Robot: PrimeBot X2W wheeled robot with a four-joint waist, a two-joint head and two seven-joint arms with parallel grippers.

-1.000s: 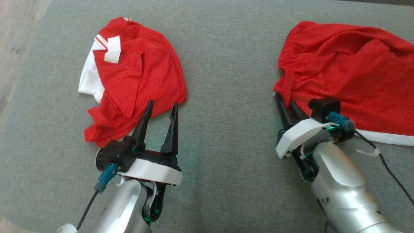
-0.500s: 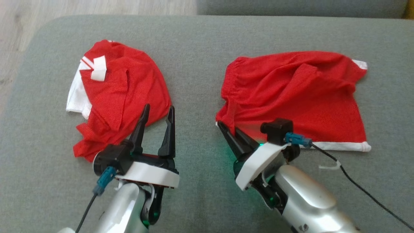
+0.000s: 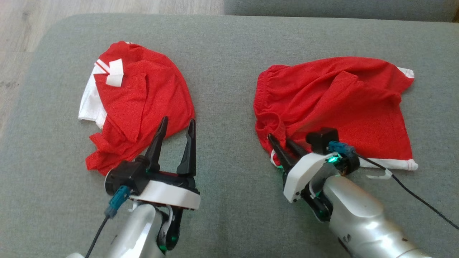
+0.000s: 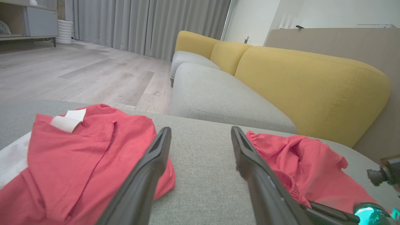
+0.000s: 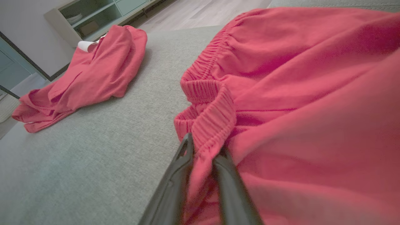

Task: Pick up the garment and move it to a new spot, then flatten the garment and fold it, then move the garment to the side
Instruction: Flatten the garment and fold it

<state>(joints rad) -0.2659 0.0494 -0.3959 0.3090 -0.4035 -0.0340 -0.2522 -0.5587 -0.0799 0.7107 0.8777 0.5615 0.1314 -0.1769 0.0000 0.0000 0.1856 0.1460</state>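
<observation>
Shorts point(image 3: 340, 96) newly bunched, waistband point(image 5: 212, 112) pinched in right end effector point(image 3: 278, 139)

the red shorts point(image 3: 337, 96) lie rumpled on the right half of the grey cushion point(image 3: 226, 71). the ribbed elastic waistband is at their left, its near corner bunched and folded over; white trim edges the hems.
</observation>
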